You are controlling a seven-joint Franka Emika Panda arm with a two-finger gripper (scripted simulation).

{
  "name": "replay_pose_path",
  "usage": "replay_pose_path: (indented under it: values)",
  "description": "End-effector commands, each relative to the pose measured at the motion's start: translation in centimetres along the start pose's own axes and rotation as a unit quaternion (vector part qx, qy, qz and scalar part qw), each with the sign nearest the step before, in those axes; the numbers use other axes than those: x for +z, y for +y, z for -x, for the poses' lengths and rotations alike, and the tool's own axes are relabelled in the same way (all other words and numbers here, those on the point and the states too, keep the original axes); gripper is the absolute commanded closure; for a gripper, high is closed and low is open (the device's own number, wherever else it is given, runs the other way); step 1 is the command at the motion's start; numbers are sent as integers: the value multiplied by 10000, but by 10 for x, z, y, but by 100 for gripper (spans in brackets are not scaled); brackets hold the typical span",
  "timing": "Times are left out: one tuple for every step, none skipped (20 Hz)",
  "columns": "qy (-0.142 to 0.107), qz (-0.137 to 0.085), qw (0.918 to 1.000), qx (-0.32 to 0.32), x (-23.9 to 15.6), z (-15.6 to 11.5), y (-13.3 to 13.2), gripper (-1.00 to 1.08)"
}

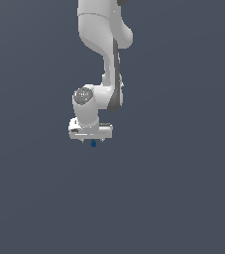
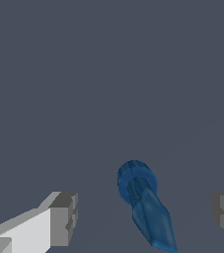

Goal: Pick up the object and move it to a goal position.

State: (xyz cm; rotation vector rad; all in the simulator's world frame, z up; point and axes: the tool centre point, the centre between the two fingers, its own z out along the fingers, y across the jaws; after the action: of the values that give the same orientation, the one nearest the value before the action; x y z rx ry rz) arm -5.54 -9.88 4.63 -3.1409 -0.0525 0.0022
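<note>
Your arm [image 1: 106, 54] drops in from the top of the exterior view, white links stacked nearly vertical with a dark seam down the side. Below the elbow you've got the wrist [image 1: 86, 101] turned so its round grey cap faces the camera, and right under that wrist sits the flat white hand, level. The gripper [image 1: 91, 140] points straight down. In the wrist view your fingers [image 2: 64, 217] are spread wide apart, one grey pad at each side, neither pad touching anything. The jaws stand open, wide gap between them.
</note>
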Motion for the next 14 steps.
replay_pose_path:
  values:
    - [7,1,10000,-1,4,-1,0,-92]
    - [7,1,10000,-1,4,-1,0,-92]
    - [7,1,10000,-1,4,-1,0,108]
    - [7,1,10000,-1,4,-1,0,108]
    - [7,1,10000,-1,4,-1,0,108]
    - [7,1,10000,-1,4,-1,0,108]
    - [7,1,10000,-1,4,-1,0,108]
    - [7,1,10000,-1,4,-1,0,108]
    - [7,1,10000,-1,4,-1,0,108]
    - [7,1,10000,-1,4,-1,0,108]
    - [7,1,10000,-1,4,-1,0,108]
    - [7,1,10000,-1,4,-1,0,108]
    - [7,1,10000,-1,4,-1,0,108]
    - [7,1,10000,-1,4,-1,0,108]
